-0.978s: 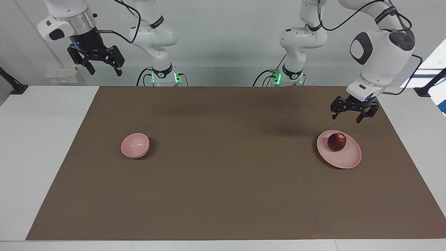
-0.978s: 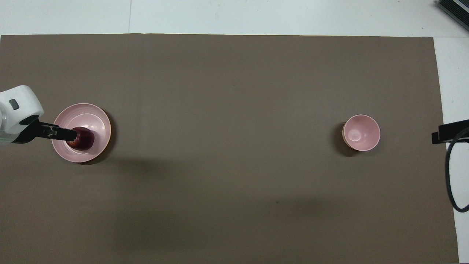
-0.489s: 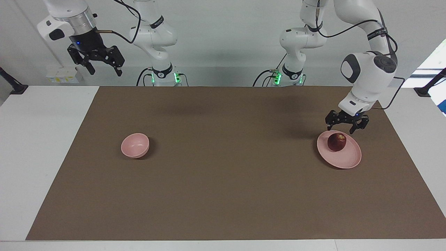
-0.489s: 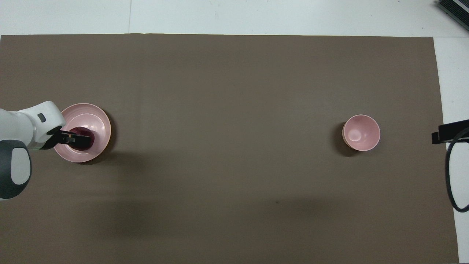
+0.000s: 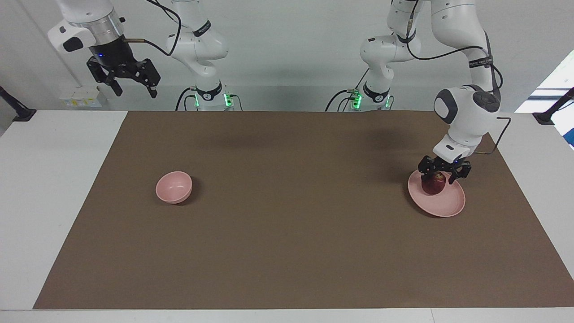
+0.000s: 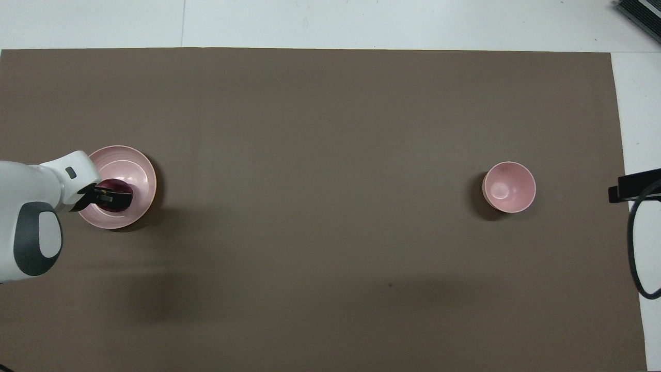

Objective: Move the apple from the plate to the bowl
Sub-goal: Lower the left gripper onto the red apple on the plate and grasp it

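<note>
The dark red apple (image 5: 434, 185) (image 6: 123, 198) sits on the pale pink plate (image 5: 446, 204) (image 6: 139, 168) toward the left arm's end of the table. My left gripper (image 5: 438, 180) (image 6: 109, 196) is low over the plate, open, with its fingers down on either side of the apple's top. The small pink bowl (image 5: 174, 187) (image 6: 509, 187) stands with nothing in it toward the right arm's end. My right gripper (image 5: 136, 92) waits open, high above the table edge at that end.
A brown mat (image 5: 287, 242) covers most of the white table, and the plate and bowl both stand on it. A black cable (image 6: 638, 243) loops at the right arm's end, off the mat.
The left gripper has come down from above the plate's edge until its open fingers straddle the apple. The apple, plate, bowl and right arm have not moved.
</note>
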Available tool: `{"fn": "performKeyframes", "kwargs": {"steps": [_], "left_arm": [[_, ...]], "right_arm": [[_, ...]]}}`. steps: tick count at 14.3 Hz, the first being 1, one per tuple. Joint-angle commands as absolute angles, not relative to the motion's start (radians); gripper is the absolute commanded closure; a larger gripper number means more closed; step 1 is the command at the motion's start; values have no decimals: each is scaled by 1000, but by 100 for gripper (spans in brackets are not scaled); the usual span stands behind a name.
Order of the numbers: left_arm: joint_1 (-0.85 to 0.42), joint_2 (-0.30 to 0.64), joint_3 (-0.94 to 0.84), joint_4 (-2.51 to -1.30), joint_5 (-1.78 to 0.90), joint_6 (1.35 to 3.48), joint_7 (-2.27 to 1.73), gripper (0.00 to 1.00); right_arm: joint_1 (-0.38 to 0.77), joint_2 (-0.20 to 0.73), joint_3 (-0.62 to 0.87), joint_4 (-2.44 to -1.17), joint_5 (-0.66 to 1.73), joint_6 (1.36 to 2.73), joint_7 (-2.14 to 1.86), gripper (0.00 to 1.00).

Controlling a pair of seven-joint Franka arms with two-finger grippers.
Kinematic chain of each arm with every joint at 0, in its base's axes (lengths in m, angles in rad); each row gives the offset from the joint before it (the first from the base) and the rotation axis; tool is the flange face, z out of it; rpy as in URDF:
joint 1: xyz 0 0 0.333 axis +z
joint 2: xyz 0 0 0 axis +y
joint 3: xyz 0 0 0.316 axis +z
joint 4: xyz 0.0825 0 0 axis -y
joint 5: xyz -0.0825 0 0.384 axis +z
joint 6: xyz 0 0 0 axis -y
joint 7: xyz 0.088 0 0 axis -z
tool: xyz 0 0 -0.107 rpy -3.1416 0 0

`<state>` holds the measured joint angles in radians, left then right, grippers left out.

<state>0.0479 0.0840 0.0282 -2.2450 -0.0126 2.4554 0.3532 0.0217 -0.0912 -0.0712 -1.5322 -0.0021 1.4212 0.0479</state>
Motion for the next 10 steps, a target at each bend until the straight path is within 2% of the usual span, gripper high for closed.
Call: {"fn": "performKeyframes", "kwargs": {"steps": [1,2,3,4,5,10], "left_arm": [[61,78,20,-2263,-8,2477,367,0],[61,78,18,-2263,-8,2476,367,10],[61,81,20,-2260,-8,2477,367,60],[61,84,18,-2250,-8,2480,368,88],[55,86,18,-2246,-8,2482,368,98],[48,65,14,-2214,-8,2459,359,100]], "right_arm": [[11,-92,-64,-1526,-5,1417,51,0],[11,-92,-64,-1526,-5,1417,51,0],[11,-92,-64,-1526,-5,1417,51,0],[11,-92,-64,-1526,-5,1417,51,0],[11,-92,-64,-1526,-5,1417,51,0],[11,-92,-64,-1526,-5,1417,51,0]]}}
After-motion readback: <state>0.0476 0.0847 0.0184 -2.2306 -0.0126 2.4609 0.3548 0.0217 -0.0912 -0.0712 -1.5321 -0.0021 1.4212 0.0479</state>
